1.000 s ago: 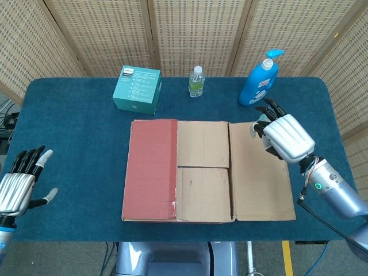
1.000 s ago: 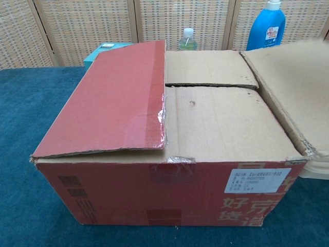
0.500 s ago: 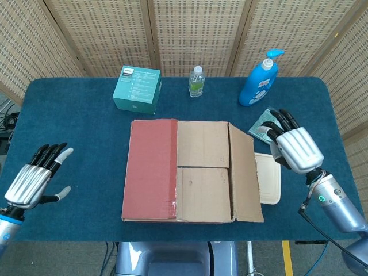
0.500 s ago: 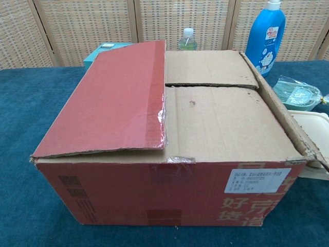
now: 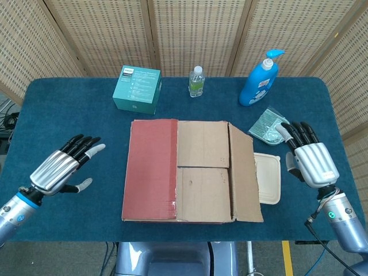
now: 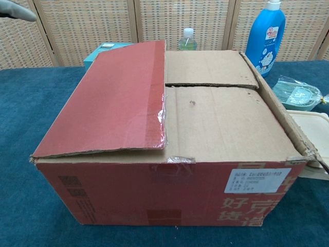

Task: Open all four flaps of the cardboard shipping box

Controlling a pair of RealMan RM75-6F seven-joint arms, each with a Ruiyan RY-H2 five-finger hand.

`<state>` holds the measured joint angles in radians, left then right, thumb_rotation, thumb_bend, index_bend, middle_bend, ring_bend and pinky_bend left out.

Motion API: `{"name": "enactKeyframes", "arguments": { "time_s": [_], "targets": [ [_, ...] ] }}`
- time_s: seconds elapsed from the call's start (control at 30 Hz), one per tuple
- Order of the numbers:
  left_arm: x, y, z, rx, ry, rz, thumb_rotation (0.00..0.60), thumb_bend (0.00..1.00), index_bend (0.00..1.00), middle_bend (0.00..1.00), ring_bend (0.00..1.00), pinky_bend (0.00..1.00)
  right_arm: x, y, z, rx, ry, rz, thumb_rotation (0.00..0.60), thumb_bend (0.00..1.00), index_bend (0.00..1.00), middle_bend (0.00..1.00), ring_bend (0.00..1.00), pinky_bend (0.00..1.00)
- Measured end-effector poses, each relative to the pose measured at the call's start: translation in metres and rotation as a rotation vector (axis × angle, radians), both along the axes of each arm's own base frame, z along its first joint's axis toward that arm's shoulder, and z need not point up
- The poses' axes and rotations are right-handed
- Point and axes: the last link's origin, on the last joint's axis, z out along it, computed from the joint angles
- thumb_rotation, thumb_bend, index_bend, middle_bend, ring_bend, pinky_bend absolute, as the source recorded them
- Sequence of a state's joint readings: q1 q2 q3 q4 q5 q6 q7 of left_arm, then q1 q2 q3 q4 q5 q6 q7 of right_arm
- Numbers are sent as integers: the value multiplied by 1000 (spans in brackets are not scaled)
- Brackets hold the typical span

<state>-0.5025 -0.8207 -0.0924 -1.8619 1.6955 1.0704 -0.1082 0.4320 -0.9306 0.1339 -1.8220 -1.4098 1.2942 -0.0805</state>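
The cardboard shipping box (image 5: 190, 172) sits at the middle of the blue-carpeted table (image 5: 69, 132), and everything else is placed around it. Its red outer flap (image 5: 150, 169) lies flat over the left part of the top, and two plain brown inner flaps (image 5: 202, 144) lie closed beside it — one behind the other, meeting along a seam. The outer flap on the box's right (image 5: 244, 175) is turned outward and slopes down past the box's edge. In the chest view the red flap (image 6: 110, 100) sits slightly raised along its front edge, and a white shipping label (image 6: 257, 180) shows on the red front wall.

The left hand (image 5: 60, 169) hovers well to the left of the box, fingers spread and holding nothing. The right hand (image 5: 310, 158) hovers to the right of the box, back upward, fingers extended and apart, also empty.

Just right of the box lies a cream-coloured tray (image 5: 268, 185), partly under the sloping flap. Behind that, still right of the box, is a clear plastic packet (image 5: 267, 126). Behind the box stand a teal carton (image 5: 137, 89), a small water bottle (image 5: 196, 81) and a blue pump bottle (image 5: 260, 80).
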Motion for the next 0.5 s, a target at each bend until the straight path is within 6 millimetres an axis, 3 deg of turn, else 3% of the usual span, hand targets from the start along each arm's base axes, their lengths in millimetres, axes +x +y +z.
{"name": "enactKeyframes", "arguments": {
  "time_s": [0.17, 0.37, 0.5],
  "targets": [
    [27, 15, -4, -63, 14, -104, 517, 983, 21, 0, 0, 0, -8, 11, -1, -11, -11, -25, 600, 822, 49, 85, 0, 29],
    [55, 29, -12, -130, 6, -174, 565, 1000, 104, 48, 0, 0, -15, 21, -3, -11, -19, -49, 600, 827, 49, 85, 0, 30],
    [72, 36, -20, -167, 8, -216, 414, 1000, 202, 134, 51, 0, -17, 24, -3, -11, -23, -57, 600, 827, 49, 85, 0, 30]
  ]
}}
